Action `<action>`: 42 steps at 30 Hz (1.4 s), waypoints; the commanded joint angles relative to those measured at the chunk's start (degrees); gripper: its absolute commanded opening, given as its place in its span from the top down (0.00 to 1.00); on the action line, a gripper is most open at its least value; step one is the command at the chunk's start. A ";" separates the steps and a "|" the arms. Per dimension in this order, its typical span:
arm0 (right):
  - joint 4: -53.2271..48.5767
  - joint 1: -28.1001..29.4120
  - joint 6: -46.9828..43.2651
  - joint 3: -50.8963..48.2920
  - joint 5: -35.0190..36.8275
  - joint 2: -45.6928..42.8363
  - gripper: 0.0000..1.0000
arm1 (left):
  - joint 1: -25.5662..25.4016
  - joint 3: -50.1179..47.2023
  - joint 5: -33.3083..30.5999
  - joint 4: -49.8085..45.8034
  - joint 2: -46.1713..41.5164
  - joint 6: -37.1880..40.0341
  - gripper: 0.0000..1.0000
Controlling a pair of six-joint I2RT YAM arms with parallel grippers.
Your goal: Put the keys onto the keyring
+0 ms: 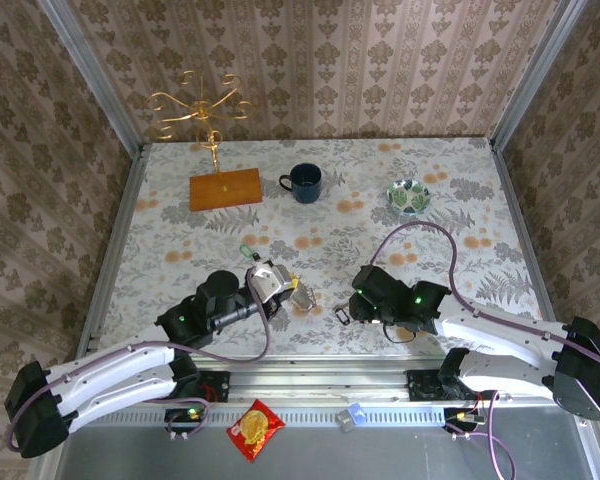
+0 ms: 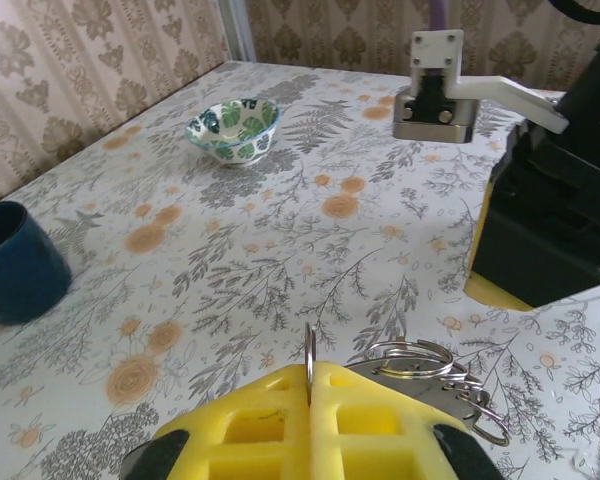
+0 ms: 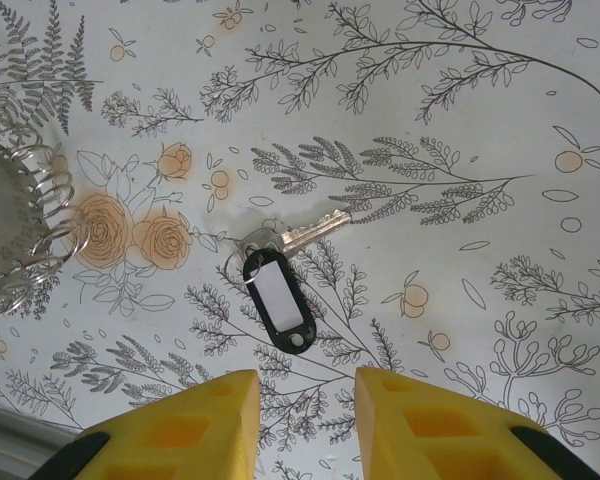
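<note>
Hovering with right gripper [image 3: 306, 400], jaws apart, above silver key with black plastic tag [image 3: 278, 296] on floral tabletop [image 3: 480, 120], near thin metal keyring [image 2: 309, 352] (pinched edge-on in shut left gripper [image 2: 310, 395]). Best lowered squarely astride the tag, closing slowly.

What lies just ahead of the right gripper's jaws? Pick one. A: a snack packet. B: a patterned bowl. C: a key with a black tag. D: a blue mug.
C: the right wrist view shows a silver key with a black tag just beyond the right gripper, whose jaws stand apart.
</note>
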 commanded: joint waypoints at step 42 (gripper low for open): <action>-6.68 6.44 -2.60 14.80 4.51 26.36 0.62 | -1.76 -0.24 -13.63 -5.80 -6.63 -3.61 1.00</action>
